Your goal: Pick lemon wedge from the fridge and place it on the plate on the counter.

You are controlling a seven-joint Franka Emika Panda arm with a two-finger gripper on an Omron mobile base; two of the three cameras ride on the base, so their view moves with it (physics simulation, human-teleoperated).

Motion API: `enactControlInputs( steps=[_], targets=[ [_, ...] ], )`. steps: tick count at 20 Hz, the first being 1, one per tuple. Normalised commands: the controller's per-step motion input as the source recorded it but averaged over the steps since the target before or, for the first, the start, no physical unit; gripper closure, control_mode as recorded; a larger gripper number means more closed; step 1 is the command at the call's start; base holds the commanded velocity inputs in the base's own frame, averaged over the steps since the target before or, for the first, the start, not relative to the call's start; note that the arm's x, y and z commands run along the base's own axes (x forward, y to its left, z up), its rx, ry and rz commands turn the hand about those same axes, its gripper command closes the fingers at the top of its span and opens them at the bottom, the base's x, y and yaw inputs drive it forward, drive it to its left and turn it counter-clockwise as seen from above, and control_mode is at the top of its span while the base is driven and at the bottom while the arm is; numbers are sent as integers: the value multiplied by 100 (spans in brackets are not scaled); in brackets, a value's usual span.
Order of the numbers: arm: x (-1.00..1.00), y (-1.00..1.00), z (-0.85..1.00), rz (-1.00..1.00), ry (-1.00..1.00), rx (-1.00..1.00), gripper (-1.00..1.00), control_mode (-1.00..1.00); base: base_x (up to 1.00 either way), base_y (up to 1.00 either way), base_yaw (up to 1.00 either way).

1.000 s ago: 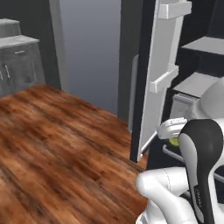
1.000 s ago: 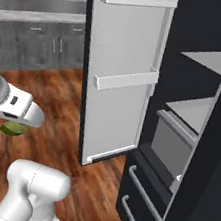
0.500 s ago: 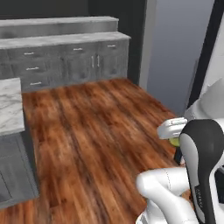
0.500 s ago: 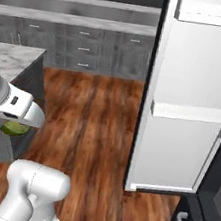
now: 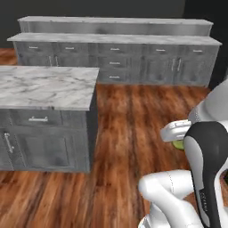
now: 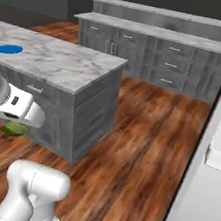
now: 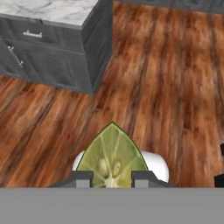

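The lemon wedge point(image 7: 112, 156), yellow-green and pointed at its tip, sits between my fingertips in the hand view, with my gripper point(image 7: 110, 178) shut on it. It shows as a green sliver under the white hand in the left base view point(image 5: 179, 144) and in the right base view point(image 6: 14, 128). The blue plate point(image 6: 9, 49) lies flat on the marble counter point(image 6: 64, 63), toward its far left end. The counter point(image 5: 44, 86) stands ahead and to the left of my hand. A white fridge door point(image 6: 217, 150) fills the right edge of the right base view.
Long grey cabinets point(image 5: 116, 62) with drawers and metal handles run along the back wall. Wooden floor point(image 5: 129, 133) stretches between them and the marble island. The island's grey front point(image 7: 48, 61) has bar handles.
The whole scene has swung: the base turned away from the fridge, so the marble counter and the blue plate came into view. The wedge stays held in the shut gripper.
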Motion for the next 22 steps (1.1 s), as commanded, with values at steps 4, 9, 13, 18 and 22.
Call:
enactControlInputs(
  steps=[4, 9, 13, 18, 22],
  targets=[
    [0, 0, 0, 0, 0, 0, 100, 100, 20, 27, 73],
    [0, 0, 0, 0, 0, 0, 100, 100, 27, 56, 41],
    [0, 0, 0, 0, 0, 0, 100, 100, 71, 96, -1],
    [0, 0, 0, 0, 0, 0, 100, 100, 85, 96, -9],
    [0, 0, 0, 0, 0, 0, 100, 100, 87, 81, -19]
  ],
)
